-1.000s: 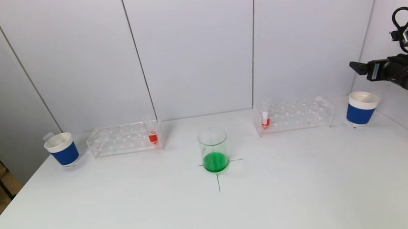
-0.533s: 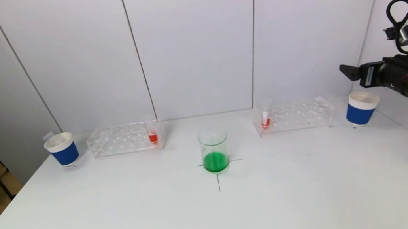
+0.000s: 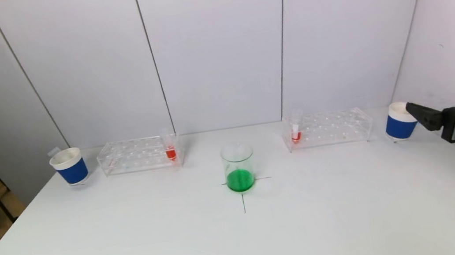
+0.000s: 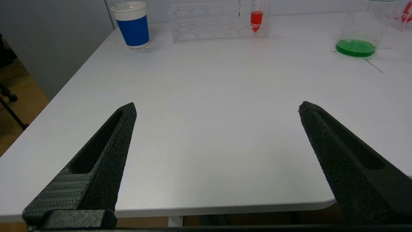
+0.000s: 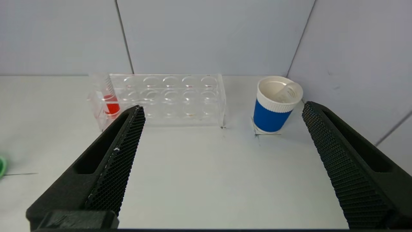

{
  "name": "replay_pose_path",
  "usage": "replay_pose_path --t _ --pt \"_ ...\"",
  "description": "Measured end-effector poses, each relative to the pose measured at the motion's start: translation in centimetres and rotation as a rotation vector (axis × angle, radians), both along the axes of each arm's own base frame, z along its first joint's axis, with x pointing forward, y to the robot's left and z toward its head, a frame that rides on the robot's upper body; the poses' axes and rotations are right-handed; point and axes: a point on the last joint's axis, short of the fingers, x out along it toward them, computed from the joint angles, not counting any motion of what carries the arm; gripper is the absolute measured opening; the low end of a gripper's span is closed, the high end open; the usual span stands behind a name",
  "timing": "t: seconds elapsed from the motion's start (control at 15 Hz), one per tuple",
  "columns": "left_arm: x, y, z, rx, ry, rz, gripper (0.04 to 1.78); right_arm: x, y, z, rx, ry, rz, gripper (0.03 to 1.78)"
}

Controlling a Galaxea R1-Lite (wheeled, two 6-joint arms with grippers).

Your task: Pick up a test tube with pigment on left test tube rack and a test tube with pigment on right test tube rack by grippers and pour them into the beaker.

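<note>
A clear beaker (image 3: 238, 167) with green liquid stands at the table's centre on a cross mark. The left test tube rack (image 3: 139, 155) holds a test tube with red pigment (image 3: 170, 149) at its inner end. The right test tube rack (image 3: 328, 128) holds another tube with red pigment (image 3: 295, 130) at its inner end. My right gripper (image 3: 437, 101) hovers open and empty at the right edge, beside the right cup, pointing toward that rack (image 5: 167, 100). My left gripper (image 4: 217, 108) is open and empty over the near left table edge, outside the head view.
A blue-and-white paper cup (image 3: 69, 166) stands left of the left rack. Another cup (image 3: 398, 123) stands right of the right rack, with an empty tube (image 5: 286, 93) leaning inside. White wall panels close the back and right side. A chair leg shows off the table's left.
My right arm has risen a little and drawn back toward the right edge, still open. Tubes, racks and beaker have not moved.
</note>
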Motion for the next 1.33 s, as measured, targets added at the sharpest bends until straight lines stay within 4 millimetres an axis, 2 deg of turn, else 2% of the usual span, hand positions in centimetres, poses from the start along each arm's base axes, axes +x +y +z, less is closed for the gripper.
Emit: replay_pose_path --t 0.33,0.53,1.07,1.33 --pt "0.0 0.0 0.0 0.0 0.0 0.0 1.76 -4.9 -1.1 0.9 0.009 -0.096 -0.057 1.77" --pt "0.0 0.0 0.0 0.0 0.0 0.0 1.76 -7.9 -1.1 0.7 0.01 -0.143 -0.06 1.78" --pt "0.0 0.0 0.0 0.0 0.0 0.0 1.76 -16.0 -0.7 -2.6 0.009 -0.152 -0.058 1.77" --pt "0.0 0.0 0.0 0.0 0.0 0.0 1.76 -20.1 -0.5 -5.4 0.009 -0.133 -0.033 1.77"
